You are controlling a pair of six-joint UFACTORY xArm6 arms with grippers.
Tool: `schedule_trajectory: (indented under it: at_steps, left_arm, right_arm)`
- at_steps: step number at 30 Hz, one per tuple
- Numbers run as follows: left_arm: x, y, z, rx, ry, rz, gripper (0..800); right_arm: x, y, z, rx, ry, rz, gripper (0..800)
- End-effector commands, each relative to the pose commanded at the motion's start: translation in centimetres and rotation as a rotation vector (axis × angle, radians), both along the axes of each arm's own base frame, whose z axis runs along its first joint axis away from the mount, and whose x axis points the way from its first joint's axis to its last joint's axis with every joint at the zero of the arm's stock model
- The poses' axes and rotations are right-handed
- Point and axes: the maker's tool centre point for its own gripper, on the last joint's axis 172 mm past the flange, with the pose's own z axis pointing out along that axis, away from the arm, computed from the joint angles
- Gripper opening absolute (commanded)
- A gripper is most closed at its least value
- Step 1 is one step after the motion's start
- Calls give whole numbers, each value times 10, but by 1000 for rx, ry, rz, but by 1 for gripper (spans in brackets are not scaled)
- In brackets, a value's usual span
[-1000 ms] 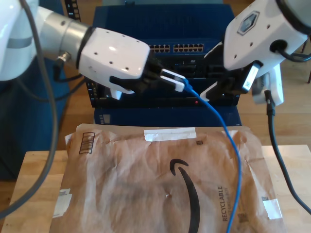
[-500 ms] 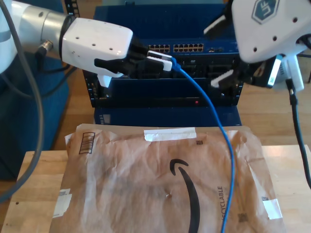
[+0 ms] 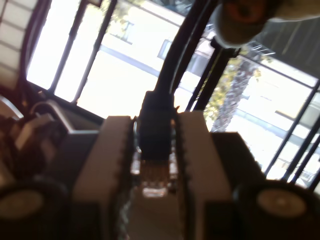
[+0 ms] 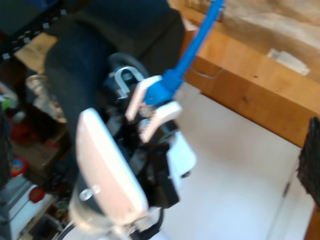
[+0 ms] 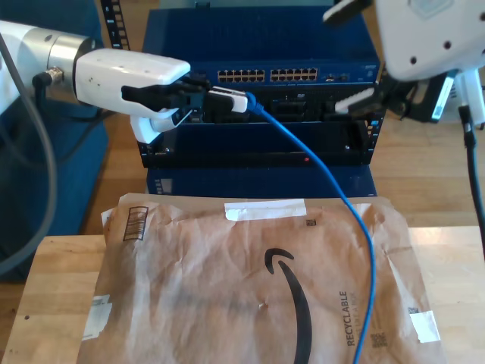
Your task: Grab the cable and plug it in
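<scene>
Up at the exterior view's left, my first gripper (image 5: 227,101) is clamped on the plug end of the cable (image 5: 333,193), its pale ribbed fingers (image 3: 107,165) pressed to either side of the clear plastic connector with the cord running straight out between them. From that grip the thin, bright-blue cable sags in a smooth curve across the front of the dark blue network switch (image 5: 295,76) and down over the padded mailer (image 5: 250,280), leaving the exterior view at the bottom near the mailer's right edge. The switch sits in a blue rack with two rows of small square ports along its face, and a red light shows on the black panel beneath.

My second gripper (image 5: 364,97) hangs at the exterior view's upper right, near the switch's right end, its white fingers apart and touching nothing. A thick black robot cable (image 5: 474,174) drops from that arm.

The mailer is crinkled brown paper with a black curved arrow, a strip of white tape and a barcode, lying on a light wooden table (image 5: 45,288) and covering most of it.
</scene>
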Motion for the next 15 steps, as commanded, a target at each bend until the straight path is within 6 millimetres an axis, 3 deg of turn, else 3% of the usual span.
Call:
schedule_trajectory:
  at_steps: [3,6,10,15]
  left_arm:
    - [4,7,4,-19,5,18,2]
    - [-3,7,12,-42,39,-12,3]
    - [-7,8,16,-68,92,-38,3]
    - [-6,19,26,-118,96,-34,3]
  right_arm:
    - [-5,15,-3,4,7,36,797]
    - [5,22,-4,24,-27,22,794]
    - [6,57,-10,55,-89,64,793]
    - [9,68,-27,49,-111,84,792]
